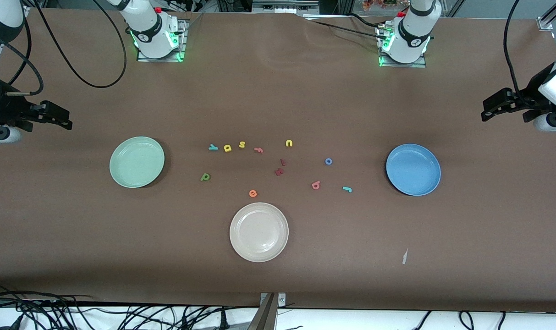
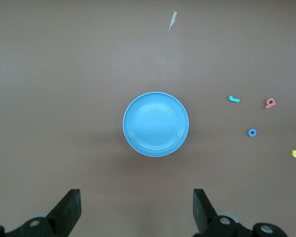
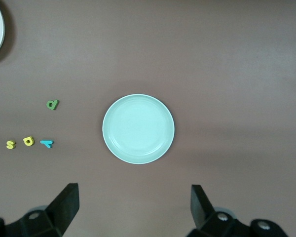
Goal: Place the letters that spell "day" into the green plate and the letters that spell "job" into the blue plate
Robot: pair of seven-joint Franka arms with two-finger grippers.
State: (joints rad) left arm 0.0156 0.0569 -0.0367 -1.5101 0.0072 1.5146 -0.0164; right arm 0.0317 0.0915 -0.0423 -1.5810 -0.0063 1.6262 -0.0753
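The green plate [image 1: 137, 162] [image 3: 138, 128] lies toward the right arm's end, the blue plate [image 1: 413, 169] [image 2: 156, 124] toward the left arm's end. Between them lie the teal y [image 1: 213, 147], yellow a [image 1: 228, 147], dark green d [image 1: 205, 176], blue o [image 1: 328, 161], pink-red b [image 1: 316, 185] and teal j [image 1: 347, 189]. My right gripper [image 1: 60, 119] [image 3: 134, 210] hangs open and holds nothing, high over the table's end by the green plate. High over the other end by the blue plate, my left gripper [image 1: 491, 109] [image 2: 136, 212] is open too, nothing in it.
A cream plate [image 1: 259, 232] sits nearest the front camera, midway along the table. A yellow s [image 1: 242, 145], a pink letter [image 1: 258, 149], a yellow u [image 1: 289, 143], two dark red letters [image 1: 281, 167] and an orange e [image 1: 253, 193] lie among the others. A paper scrap [image 1: 404, 256] lies nearer the camera than the blue plate.
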